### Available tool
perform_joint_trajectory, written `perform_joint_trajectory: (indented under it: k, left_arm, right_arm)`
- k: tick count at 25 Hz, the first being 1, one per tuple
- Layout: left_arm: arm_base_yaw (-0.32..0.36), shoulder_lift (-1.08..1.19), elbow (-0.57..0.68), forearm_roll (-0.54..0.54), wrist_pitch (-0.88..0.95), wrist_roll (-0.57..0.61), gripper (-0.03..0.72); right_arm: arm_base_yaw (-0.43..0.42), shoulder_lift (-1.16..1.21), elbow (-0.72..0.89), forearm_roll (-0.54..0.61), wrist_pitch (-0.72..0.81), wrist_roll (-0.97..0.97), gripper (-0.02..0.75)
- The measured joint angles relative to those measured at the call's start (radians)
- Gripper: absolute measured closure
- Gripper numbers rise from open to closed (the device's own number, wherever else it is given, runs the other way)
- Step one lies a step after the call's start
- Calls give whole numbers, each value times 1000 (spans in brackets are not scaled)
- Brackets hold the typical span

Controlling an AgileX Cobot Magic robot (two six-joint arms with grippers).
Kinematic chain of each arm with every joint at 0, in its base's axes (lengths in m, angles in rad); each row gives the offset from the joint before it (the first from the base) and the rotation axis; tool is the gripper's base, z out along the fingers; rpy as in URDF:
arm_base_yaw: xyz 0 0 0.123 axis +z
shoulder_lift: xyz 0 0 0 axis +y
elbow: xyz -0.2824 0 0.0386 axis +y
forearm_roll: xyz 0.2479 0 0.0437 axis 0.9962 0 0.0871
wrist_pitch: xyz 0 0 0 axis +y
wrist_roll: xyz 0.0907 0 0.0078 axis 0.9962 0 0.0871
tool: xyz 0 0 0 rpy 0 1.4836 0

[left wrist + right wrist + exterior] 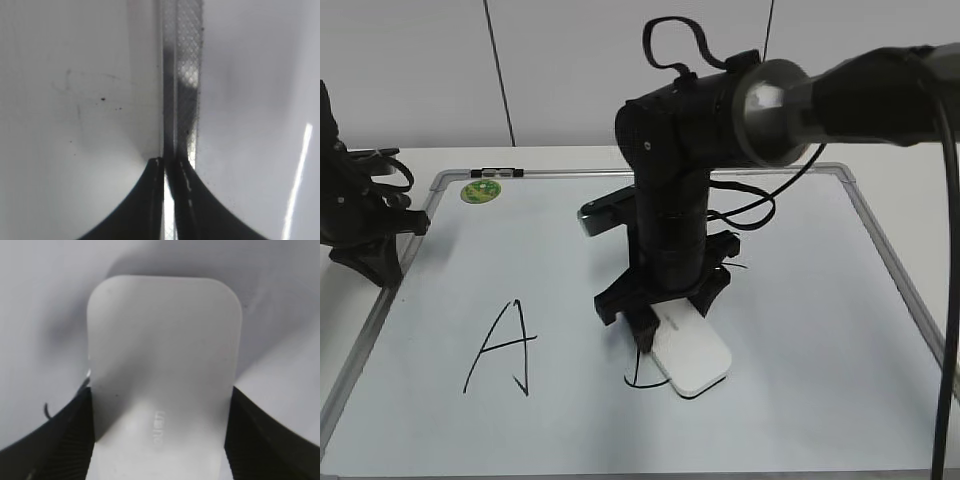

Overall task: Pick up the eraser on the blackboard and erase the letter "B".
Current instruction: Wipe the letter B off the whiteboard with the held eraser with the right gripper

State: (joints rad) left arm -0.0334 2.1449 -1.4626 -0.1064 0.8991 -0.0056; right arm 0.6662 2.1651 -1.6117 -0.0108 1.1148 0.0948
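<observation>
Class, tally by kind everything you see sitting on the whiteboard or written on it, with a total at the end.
Erasers: 1, the white eraser gripped by the right gripper
Round green magnets: 1, the magnet at the whiteboard's top left corner
Whole written letters: 1, the letter A
Partly wiped letter marks: 1, the black stroke beside the eraser
Total: 4

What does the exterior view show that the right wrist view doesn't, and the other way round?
Only the exterior view shows the letter A, the green magnet, the blackboard frame and the parked left gripper. The right wrist view shows more closely the grey lettering on the eraser and the ribbed fingers clamping its sides. Both show the eraser held by the right gripper.
</observation>
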Motion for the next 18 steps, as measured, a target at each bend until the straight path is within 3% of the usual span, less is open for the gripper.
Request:
perform_joint_trajectory:
  k: [9,18]
  left_arm:
    - [0,0,0,-2,0,6,657]
    - [0,0,0,-2,0,6,657]
  right_arm:
    - [105,1,0,44,-15,0,226]
    - [110,1,0,36,-20,45,226]
